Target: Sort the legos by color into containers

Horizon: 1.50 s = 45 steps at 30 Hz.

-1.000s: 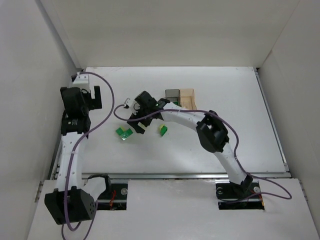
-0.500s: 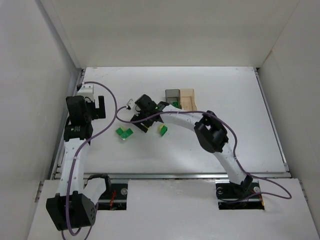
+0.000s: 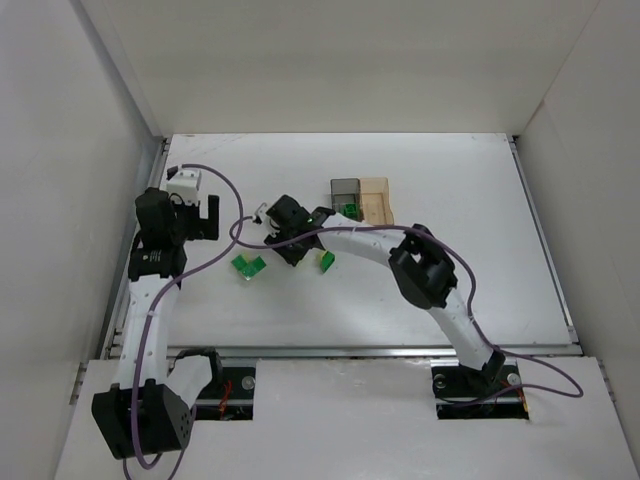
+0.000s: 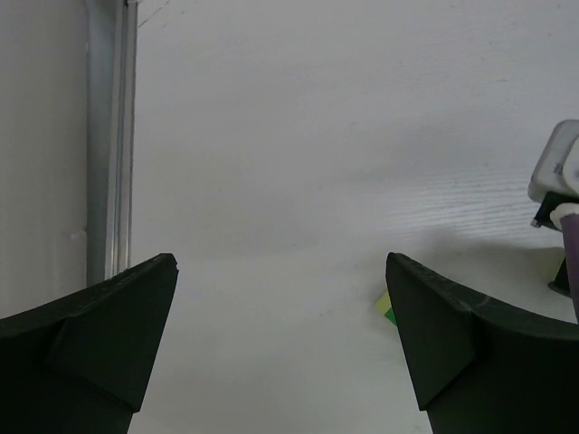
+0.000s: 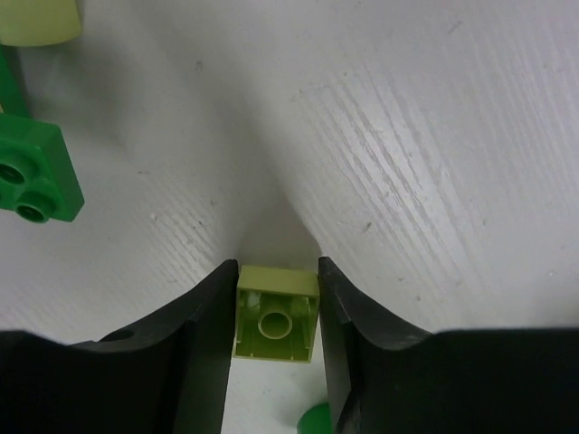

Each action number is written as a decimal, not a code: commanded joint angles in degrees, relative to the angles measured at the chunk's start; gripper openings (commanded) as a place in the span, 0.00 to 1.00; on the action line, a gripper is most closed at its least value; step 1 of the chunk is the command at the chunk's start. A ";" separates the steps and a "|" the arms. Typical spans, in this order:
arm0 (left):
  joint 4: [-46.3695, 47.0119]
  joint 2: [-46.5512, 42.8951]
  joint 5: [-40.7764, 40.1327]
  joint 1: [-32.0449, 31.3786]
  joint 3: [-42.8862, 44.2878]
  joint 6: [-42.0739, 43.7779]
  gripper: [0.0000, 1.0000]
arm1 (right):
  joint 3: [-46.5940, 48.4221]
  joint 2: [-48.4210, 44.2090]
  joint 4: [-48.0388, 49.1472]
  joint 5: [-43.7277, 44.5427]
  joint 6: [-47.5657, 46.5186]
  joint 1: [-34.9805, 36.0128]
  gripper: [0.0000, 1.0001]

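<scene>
My right gripper is down at the table, both fingers pressed against the sides of a pale yellow-green lego lying with its hollow underside showing. From above, this gripper sits between a dark green lego pair and a yellow-green and green pair. The containers stand side by side behind it: smoky grey and pale orange, with a green lego inside the smoky grey one. My left gripper hangs open over bare table at the left, holding nothing.
A dark green lego and a pale rounded piece lie to the left in the right wrist view. A yellow and green brick corner peeks past my left gripper's right finger. White walls close in the table; a rail runs along its left edge.
My right gripper's jaws have closed from wide open onto the pale yellow-green lego. The left arm has shifted slightly right and nearer, its jaws still open.
</scene>
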 commanded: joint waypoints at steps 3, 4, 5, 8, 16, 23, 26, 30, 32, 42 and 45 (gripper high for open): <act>-3.16 -0.46 7.10 -0.61 -2.12 8.72 0.99 | 0.37 -9.51 1.26 -1.00 6.69 -3.67 0.00; -4.04 -0.46 8.93 -0.61 -2.13 9.95 0.99 | 0.37 -12.14 2.92 -2.15 10.35 -5.08 0.00; -4.83 -0.46 10.17 -0.61 -2.13 11.18 0.99 | -0.33 -13.64 4.07 -4.85 12.39 -8.48 0.00; -8.43 0.85 12.90 -2.45 -2.13 15.84 0.99 | -6.38 -20.84 10.91 -7.86 20.92 -13.86 0.00; -17.56 12.18 10.36 -6.85 4.72 19.62 0.98 | -15.10 -27.46 10.51 1.86 22.96 -25.91 0.00; -21.80 21.59 6.93 -11.06 14.13 20.51 0.93 | -13.62 -22.37 6.98 2.76 20.76 -29.78 0.00; -21.80 22.12 4.13 -17.47 14.13 19.02 0.93 | -12.38 -20.42 5.31 2.06 20.76 -31.45 0.00; -21.80 22.65 1.14 -23.90 13.35 15.50 0.93 | -13.86 -21.29 5.21 2.06 20.76 -31.98 0.33; -21.01 23.87 -1.23 -25.13 12.73 13.31 0.93 | -15.01 -22.44 6.36 1.45 20.24 -31.98 0.51; -22.15 28.89 -7.74 -29.08 13.25 9.35 0.83 | -14.49 -23.14 6.36 -1.81 17.69 -31.98 0.81; -22.15 29.41 -11.25 -32.51 11.68 7.86 0.83 | -14.49 -23.68 6.36 -3.12 17.69 -31.98 0.81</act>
